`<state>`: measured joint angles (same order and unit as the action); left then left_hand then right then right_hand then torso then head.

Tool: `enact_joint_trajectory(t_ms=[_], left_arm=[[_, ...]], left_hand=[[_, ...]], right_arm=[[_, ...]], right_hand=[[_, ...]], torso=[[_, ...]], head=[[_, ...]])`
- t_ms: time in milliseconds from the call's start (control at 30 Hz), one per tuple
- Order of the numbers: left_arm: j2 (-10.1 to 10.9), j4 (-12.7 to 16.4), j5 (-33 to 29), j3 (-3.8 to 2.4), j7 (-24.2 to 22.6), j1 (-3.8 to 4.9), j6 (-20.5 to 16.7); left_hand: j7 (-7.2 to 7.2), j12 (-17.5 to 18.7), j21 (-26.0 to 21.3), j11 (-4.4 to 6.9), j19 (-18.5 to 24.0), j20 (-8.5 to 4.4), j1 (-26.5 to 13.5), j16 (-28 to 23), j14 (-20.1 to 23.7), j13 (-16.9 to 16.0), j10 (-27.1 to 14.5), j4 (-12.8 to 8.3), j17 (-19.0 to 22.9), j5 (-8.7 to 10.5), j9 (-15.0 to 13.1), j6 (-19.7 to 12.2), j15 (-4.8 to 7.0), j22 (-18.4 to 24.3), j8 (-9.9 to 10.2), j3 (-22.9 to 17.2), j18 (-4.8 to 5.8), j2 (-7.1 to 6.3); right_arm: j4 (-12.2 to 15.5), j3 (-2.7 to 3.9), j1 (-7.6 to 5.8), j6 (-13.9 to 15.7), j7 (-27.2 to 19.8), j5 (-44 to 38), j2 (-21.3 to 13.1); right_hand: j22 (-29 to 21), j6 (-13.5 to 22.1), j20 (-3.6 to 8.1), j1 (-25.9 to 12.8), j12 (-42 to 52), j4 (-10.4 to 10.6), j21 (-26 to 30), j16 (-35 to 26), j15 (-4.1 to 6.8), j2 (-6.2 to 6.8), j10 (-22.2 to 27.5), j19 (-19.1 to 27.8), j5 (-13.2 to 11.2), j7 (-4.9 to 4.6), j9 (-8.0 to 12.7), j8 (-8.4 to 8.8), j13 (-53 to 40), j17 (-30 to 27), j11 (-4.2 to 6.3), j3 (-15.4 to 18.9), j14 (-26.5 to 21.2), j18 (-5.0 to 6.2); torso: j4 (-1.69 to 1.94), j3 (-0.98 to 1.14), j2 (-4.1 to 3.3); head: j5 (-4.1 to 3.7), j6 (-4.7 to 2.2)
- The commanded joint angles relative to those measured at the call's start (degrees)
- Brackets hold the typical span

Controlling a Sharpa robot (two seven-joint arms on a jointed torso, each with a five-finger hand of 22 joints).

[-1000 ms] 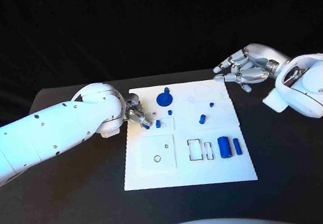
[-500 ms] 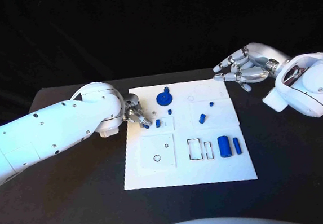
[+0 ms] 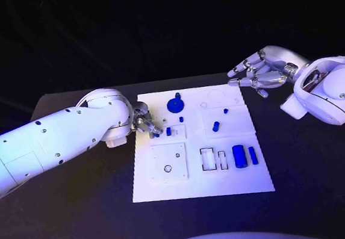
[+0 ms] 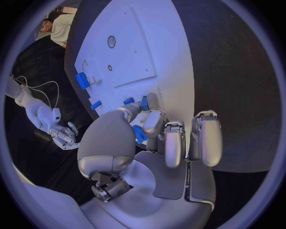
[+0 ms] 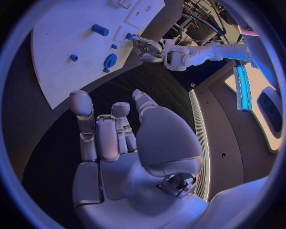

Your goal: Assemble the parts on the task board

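While the left robot hand (image 3: 145, 123) stays at the left edge of the task board (image 3: 201, 182) on the black tabletop (image 3: 75, 231), its fingers (image 4: 145, 121) pinch a small blue part (image 4: 139, 134) close beside the upright blue peg (image 3: 169, 131); nothing has shifted since the earlier frames, so insertion looks pending. The round blue part (image 3: 175, 104) sits further back. The right robot hand (image 3: 258, 75) hovers off the board's far right corner as before, fingers apart, empty.

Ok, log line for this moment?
left hand: pinching blue part at task board edge | right hand: empty, off board
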<state>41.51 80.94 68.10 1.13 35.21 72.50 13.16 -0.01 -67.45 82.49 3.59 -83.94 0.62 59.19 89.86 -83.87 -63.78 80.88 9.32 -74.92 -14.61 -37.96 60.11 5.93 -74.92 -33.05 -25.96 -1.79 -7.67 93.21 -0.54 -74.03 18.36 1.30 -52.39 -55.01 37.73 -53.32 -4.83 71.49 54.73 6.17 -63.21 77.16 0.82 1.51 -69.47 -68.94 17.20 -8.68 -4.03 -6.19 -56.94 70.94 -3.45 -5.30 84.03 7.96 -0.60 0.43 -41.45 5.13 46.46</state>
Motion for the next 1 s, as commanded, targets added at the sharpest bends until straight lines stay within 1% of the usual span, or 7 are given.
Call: enact_joint_trajectory(t_ms=[33,633,800,1000], left_arm=[[-0.16,-0.16,-0.73,0.09,0.6,-0.13,1.15],[-0.53,-0.51,-0.76,0.08,0.56,-0.12,-0.84],[-0.67,-0.38,-0.76,0.07,0.45,-0.12,-1.81],[-0.64,-0.07,-0.81,0.04,0.39,-0.12,-2.89]], left_hand=[[0.1,-0.24,0.21,-0.1,-3.86,-0.36,-0.96,0.14,-6.13,0.02,0.45,0.51,-15.08,0.16,-0.05,0.39,0.18,-10.77,0.12,0.5,0.05,-0.13],[0.08,-0.5,0.53,-0.09,-4.0,-0.37,-2.61,0.14,-6.13,-0.37,0.66,2.81,-15.08,0.24,-0.25,0.79,0.19,-11.08,-0.11,4.75,0.14,-0.43],[0.02,-0.75,0.93,-0.05,-4.12,-0.38,-2.65,0.14,-6.13,-0.66,0.81,3.06,-15.08,0.22,-0.3,0.92,0.2,-11.32,-0.19,5.36,0.24,-0.39],[-0.05,-0.86,1.09,0.01,-4.19,-0.41,-2.71,0.14,-6.13,-0.77,0.95,3.49,-15.08,0.21,-0.36,1.11,0.24,-11.44,-0.29,6.38,0.28,-0.43]], right_arm=[[0.11,0.01,0.04,-0.42,-0.36,-0.1,-0.02],[0.12,0.01,0.04,-0.42,-0.29,-0.1,-0.11],[0.11,0.01,0.04,-0.46,-0.28,-0.1,-0.11],[0.04,0.01,0.04,-0.51,-0.28,-0.1,-0.09]], right_hand=[[0.04,0.25,0.04,0.39,0.26,0.27,0.28,-0.36,0.3,-0.2,0.35,0.06,0.19,0.06,0.05,-0.24,0.04,-0.05,0.01,-0.06,2.17,1.16],[-0.07,0.26,0.04,0.43,0.18,0.29,0.35,-0.41,0.3,-0.22,0.42,0.09,0.31,0.06,0.05,-0.25,0.13,-0.11,0.01,-0.05,2.17,1.17],[-0.07,0.26,0.04,0.43,0.18,0.29,0.35,-0.41,0.3,-0.22,0.42,0.09,0.31,0.06,0.05,-0.25,0.13,-0.11,0.01,-0.05,2.17,1.17],[-0.07,0.26,0.04,0.43,0.18,0.29,0.35,-0.41,0.3,-0.22,0.42,0.09,0.31,0.06,0.05,-0.25,0.13,-0.11,0.01,-0.05,2.17,1.17]], torso=[[0.0,0.01,0.01],[-0.04,0.01,-0.01],[0.03,0.0,-0.01],[-0.01,0.0,0.02]], head=[[-0.01,-0.03],[-0.08,-0.04],[-0.12,0.01],[-0.1,0.01]])
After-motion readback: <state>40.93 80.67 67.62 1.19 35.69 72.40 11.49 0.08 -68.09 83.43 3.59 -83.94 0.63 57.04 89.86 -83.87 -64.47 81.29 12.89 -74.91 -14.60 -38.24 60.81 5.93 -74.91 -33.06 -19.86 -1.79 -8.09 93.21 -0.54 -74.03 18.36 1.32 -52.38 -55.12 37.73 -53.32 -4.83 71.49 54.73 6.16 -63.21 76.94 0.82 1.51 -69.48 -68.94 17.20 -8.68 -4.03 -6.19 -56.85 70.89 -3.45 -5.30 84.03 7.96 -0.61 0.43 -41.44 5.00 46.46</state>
